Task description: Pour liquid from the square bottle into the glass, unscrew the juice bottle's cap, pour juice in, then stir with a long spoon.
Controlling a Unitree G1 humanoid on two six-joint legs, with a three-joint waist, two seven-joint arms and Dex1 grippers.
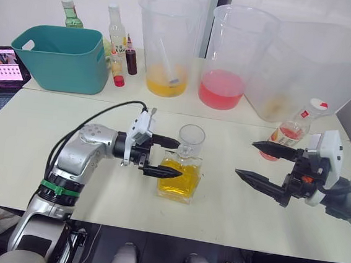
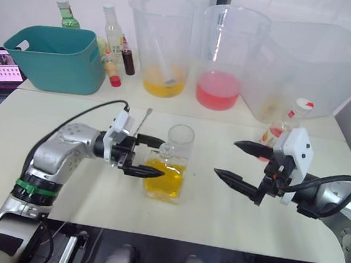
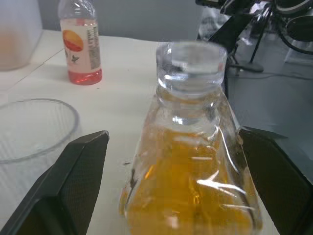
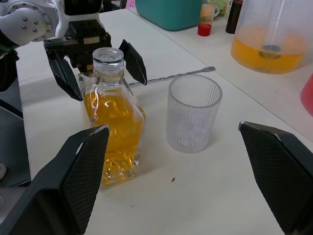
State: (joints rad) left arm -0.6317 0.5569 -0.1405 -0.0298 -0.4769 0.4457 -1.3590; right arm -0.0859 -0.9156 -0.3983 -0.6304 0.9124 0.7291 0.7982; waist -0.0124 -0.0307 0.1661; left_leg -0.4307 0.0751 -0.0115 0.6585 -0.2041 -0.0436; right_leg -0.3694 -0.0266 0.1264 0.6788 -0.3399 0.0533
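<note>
the left pincer [image 1: 162, 157] is spread around the square bottle [image 1: 179, 178] (upright on the bench [image 1: 50, 138], beside the glass [image 1: 191, 140]) to grip it for pouring; the right pincer [image 1: 261, 161] waits, spread and empty.

No wording is legible on the juice bottle [image 3: 80, 46] label or elsewhere.
</note>
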